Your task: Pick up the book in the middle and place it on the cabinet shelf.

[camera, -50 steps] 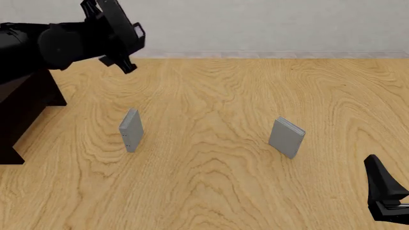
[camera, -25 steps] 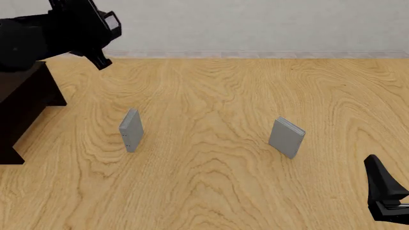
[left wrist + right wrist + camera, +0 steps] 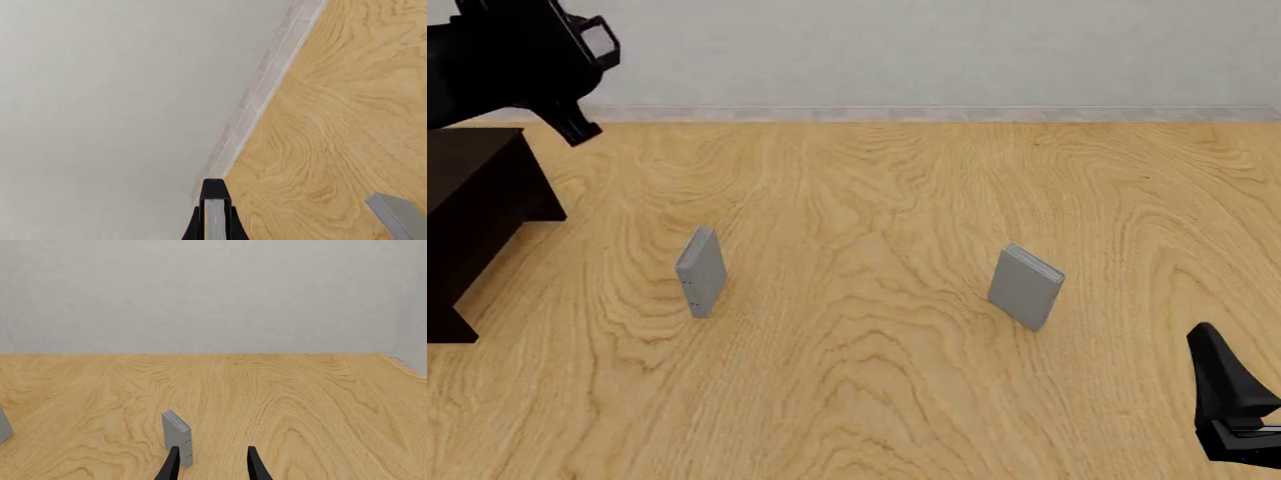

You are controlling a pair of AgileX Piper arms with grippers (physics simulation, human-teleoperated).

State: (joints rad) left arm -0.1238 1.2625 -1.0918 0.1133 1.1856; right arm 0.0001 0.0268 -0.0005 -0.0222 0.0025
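Observation:
My left gripper (image 3: 566, 62) is high at the far left, just to the right of the dark brown cabinet (image 3: 475, 190). In the left wrist view the gripper (image 3: 215, 227) is shut on the black book (image 3: 214, 210), whose white page edge shows between the black fingers. In the front view the book cannot be told apart from the black arm. My right gripper (image 3: 1232, 400) sits low at the near right, open and empty; its fingers (image 3: 172, 465) show apart in the right wrist view.
Two thin light-grey books stand upright on the wooden table, one at the left (image 3: 701, 272) and one at the right (image 3: 1024, 287). The right wrist view shows the right one (image 3: 177, 437) just ahead. A grey wall runs along the table's far edge.
My left arm has swung to the left with the book, from over the table towards the cabinet's far end. The right arm and the grey books have not moved.

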